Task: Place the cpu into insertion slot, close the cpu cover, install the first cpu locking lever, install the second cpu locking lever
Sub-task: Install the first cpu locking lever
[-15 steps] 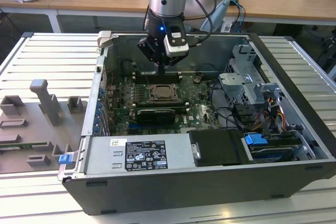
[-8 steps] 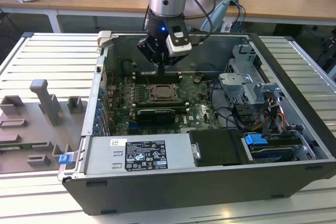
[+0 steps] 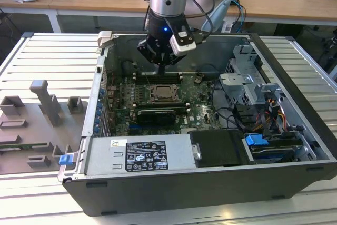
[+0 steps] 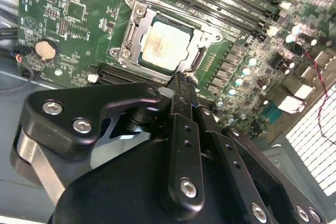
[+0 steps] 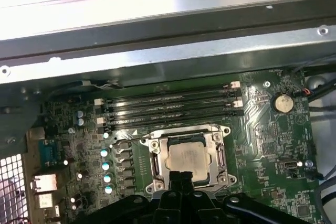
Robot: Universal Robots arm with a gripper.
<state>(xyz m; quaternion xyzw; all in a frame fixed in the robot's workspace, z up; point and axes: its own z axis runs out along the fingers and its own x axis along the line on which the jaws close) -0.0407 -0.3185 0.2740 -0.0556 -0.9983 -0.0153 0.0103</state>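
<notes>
Black memory slots (image 5: 173,109) beside cpu (image 5: 187,158), gripper (image 5: 181,178) near

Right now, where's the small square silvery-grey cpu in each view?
Exterior view: small square silvery-grey cpu on the green motherboard, just below the black gripper.
First wrist view: cpu between the gripper and the long black memory slots.
Second wrist view: same spot, beyond the gripper.
Shared landmark: those memory slots, alongside the cpu.
</notes>
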